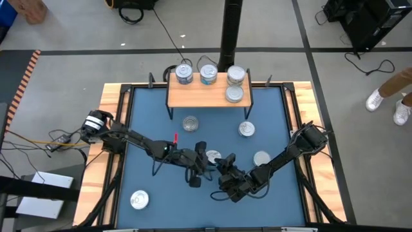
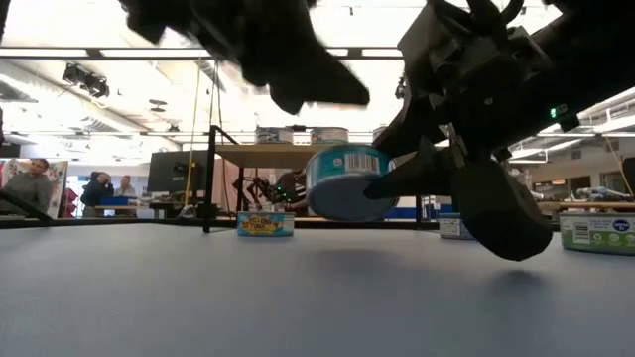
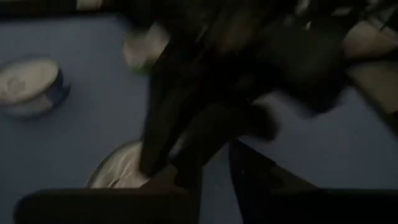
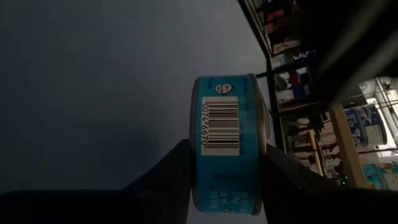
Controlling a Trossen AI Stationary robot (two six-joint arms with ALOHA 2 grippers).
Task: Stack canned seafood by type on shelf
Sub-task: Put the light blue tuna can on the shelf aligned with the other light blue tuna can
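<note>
A teal-labelled tin (image 4: 227, 143) of canned seafood hangs above the blue mat (image 1: 148, 129), with my right gripper (image 4: 227, 158) shut on it near the mat's middle (image 1: 220, 166). In the low view the tin (image 2: 345, 181) is tilted and clear of the mat. My left gripper (image 1: 201, 162) hovers just left of the tin, above it in the low view (image 2: 298, 69). The shelf (image 1: 199, 95) stands on black legs at the far edge, with several tins (image 1: 208, 74) upright on its board. My right gripper pinches the tin across its height, one finger (image 4: 171, 171) on each flat end (image 4: 198, 158). The fingers come slanting down from the near right. The tin hangs tilted, its barcode side toward the wrist camera, lifted clear of the mat.
Several loose tins lie flat on the mat: (image 1: 190, 123), (image 1: 246, 129), (image 1: 261, 158) and near left (image 1: 139, 200). Wooden borders (image 1: 109, 135) frame the mat. A black post (image 1: 232, 32) rises behind the shelf. People (image 2: 30, 183) stand far off.
</note>
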